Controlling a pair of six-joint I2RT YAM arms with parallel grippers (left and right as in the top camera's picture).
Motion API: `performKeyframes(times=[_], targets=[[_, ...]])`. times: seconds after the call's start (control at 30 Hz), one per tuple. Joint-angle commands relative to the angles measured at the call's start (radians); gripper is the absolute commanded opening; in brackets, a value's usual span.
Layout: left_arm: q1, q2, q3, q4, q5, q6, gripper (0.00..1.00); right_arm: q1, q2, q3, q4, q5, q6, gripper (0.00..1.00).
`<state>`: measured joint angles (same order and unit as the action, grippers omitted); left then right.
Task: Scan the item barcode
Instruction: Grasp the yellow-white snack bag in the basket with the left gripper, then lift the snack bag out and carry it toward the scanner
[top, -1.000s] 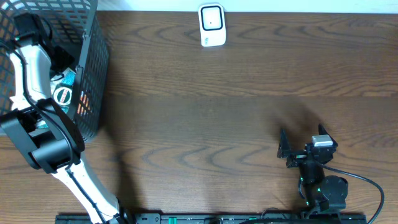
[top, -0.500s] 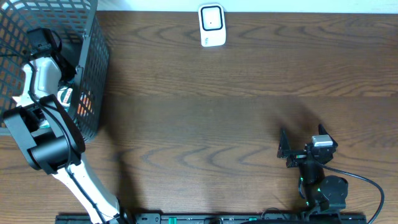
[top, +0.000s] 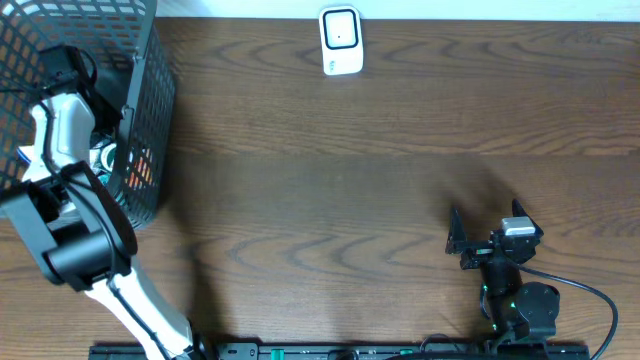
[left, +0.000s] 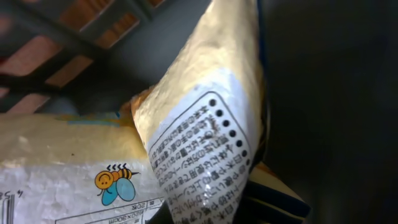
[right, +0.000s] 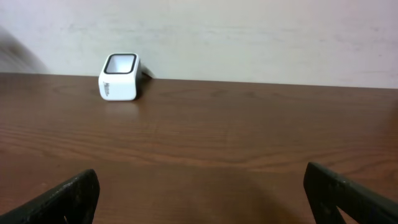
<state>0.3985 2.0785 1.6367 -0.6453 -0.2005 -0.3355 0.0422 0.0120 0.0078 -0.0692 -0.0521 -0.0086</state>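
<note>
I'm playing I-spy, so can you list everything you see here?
table: 1, brown wood, under everything
basket: 1, black wire, far left corner
scanner: 1, white, far edge, middle
packet: 1, yellow with a bee, in the basket
left arm: 1, white and black, reaching into the basket
left hand: 1, dark, shut on the packet
right hand: 1, black, open, near edge, right

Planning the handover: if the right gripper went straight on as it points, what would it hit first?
Nothing close: bare table ahead of the open right gripper, likely the far wall eventually. The scanner sits left of that line.
</note>
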Motion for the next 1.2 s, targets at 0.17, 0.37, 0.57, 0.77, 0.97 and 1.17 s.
performKeyframes(times=[0.17, 0.37, 0.57, 0.77, 0.97, 1.17], targets=[[0.004, -0.356, -0.002, 0.003, 0.013, 0.0, 0.07, -0.003, -0.005, -0.002, -0.003, 0.004, -0.007, 0.99], [0.003, -0.578, -0.002, -0.021, 0.037, -0.045, 0.07, -0.003, -0.005, -0.002, -0.003, 0.004, -0.007, 0.99], [0.003, -0.779, -0.002, -0.014, 0.302, -0.07, 0.07, -0.003, -0.005, -0.002, -0.003, 0.004, -0.007, 0.99], [-0.022, -0.928, -0.002, -0.004, 0.649, -0.07, 0.07, -0.003, -0.005, -0.002, -0.003, 0.004, -0.007, 0.99], [-0.201, -0.954, -0.002, -0.006, 0.821, -0.069, 0.07, -0.003, -0.005, -0.002, -0.003, 0.004, -0.007, 0.99], [-0.482, -0.875, -0.003, -0.051, 0.817, 0.009, 0.07, -0.003, -0.005, -0.002, -0.003, 0.004, -0.007, 0.99]])
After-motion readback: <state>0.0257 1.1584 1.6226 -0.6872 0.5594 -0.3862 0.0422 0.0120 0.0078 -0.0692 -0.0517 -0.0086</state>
